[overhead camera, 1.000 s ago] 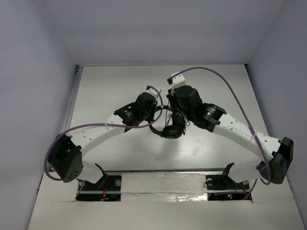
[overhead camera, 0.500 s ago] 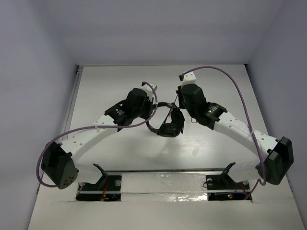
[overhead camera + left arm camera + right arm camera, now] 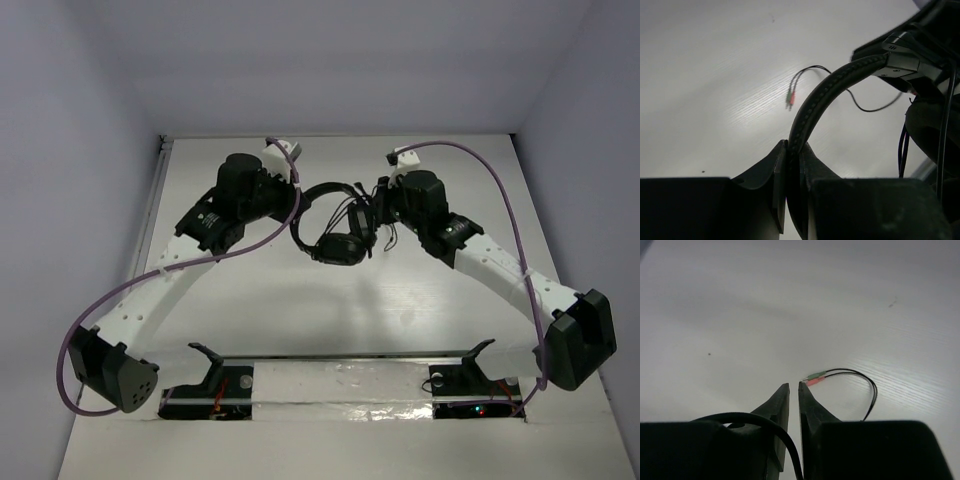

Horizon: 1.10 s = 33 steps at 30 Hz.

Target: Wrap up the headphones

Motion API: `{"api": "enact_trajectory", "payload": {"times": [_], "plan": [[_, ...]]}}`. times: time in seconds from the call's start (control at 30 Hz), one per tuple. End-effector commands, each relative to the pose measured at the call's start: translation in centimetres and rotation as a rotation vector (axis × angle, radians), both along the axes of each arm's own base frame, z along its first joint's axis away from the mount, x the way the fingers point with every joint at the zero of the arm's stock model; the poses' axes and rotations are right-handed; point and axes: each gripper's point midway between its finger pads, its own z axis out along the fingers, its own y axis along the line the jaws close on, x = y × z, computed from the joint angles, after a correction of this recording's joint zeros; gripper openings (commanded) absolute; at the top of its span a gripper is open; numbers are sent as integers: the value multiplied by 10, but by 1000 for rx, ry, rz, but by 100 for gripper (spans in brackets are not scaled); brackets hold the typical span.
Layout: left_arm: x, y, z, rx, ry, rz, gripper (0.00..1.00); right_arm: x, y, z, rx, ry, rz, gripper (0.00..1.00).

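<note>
The black headphones (image 3: 335, 232) hang between my two grippers in the top view, the headband arching up and the earcups low. My left gripper (image 3: 291, 196) is shut on the headband (image 3: 812, 112), which rises from between the jaws (image 3: 793, 146) toward the earcups at the right. My right gripper (image 3: 376, 207) sits beside the earcups. Its jaws (image 3: 794, 385) stand almost closed, and the thin black cord (image 3: 747, 418) crosses the left finger and drops into the gap at their base. The cord's free end with its green and pink plugs (image 3: 815, 378) hangs above the table; it also shows in the left wrist view (image 3: 790, 96).
White table (image 3: 260, 290) with walls at the back and sides. Purple robot cables (image 3: 480, 170) loop over both arms. The arm bases and a metal rail (image 3: 340, 365) stand along the near edge.
The left gripper rose and the right one sank a little, and they moved a little apart. The headphones went with them, the headband now stretched out to the left.
</note>
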Motion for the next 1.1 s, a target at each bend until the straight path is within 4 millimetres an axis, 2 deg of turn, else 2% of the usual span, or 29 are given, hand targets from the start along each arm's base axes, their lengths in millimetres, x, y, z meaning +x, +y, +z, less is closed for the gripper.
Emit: {"api": "enact_trajectory", "payload": {"times": [0.0, 0.17, 0.2, 0.27, 0.3, 0.4, 0.47, 0.5, 0.53, 0.57, 0.6, 0.63, 0.67, 0.7, 0.77, 0.8, 0.93, 1.07], "plan": [[-29, -23, 56, -119, -75, -190, 0, -4, 30, 35, 139, -94, 195, 19], [-44, -34, 70, -178, -40, -289, 0, -1, 40, 39, 171, -128, 254, 20], [-41, -30, 76, -200, -46, -285, 0, 2, 39, 36, 173, -122, 250, 21], [-49, -34, 94, -279, -40, -336, 0, 4, 42, 34, 187, -125, 256, 22], [-49, -34, 101, -303, -45, -342, 0, 2, 44, 26, 198, -109, 264, 22], [-49, -31, 129, -367, -74, -345, 0, 0, 51, 22, 231, -117, 296, 23], [-46, -31, 138, -373, -80, -330, 0, -2, 55, 17, 252, -118, 317, 23], [-46, -30, 153, -380, -112, -333, 0, -3, 58, 16, 264, -116, 332, 23], [-37, -27, 156, -371, -115, -294, 0, -2, 61, 15, 273, -124, 341, 23], [-36, -25, 157, -364, -105, -277, 0, -1, 64, 8, 275, -113, 348, 23], [-37, -23, 173, -366, -139, -273, 0, -1, 67, 5, 287, -105, 362, 24], [-31, -21, 176, -355, -152, -245, 0, 0, 70, 4, 298, -111, 371, 24], [-30, -19, 178, -351, -148, -234, 0, 3, 72, -9, 296, -85, 368, 25], [-33, -18, 189, -357, -173, -238, 0, 4, 74, -13, 306, -77, 369, 25], [-31, -18, 195, -362, -176, -230, 0, 8, 78, -16, 325, -90, 374, 27], [-32, -18, 199, -368, -186, -235, 0, 10, 81, -26, 325, -73, 379, 28], [-30, -16, 208, -376, -200, -215, 0, 11, 94, -29, 351, -63, 434, 27], [-21, -9, 219, -394, -226, -143, 0, 6, 99, -36, 372, -42, 468, 21]]}}
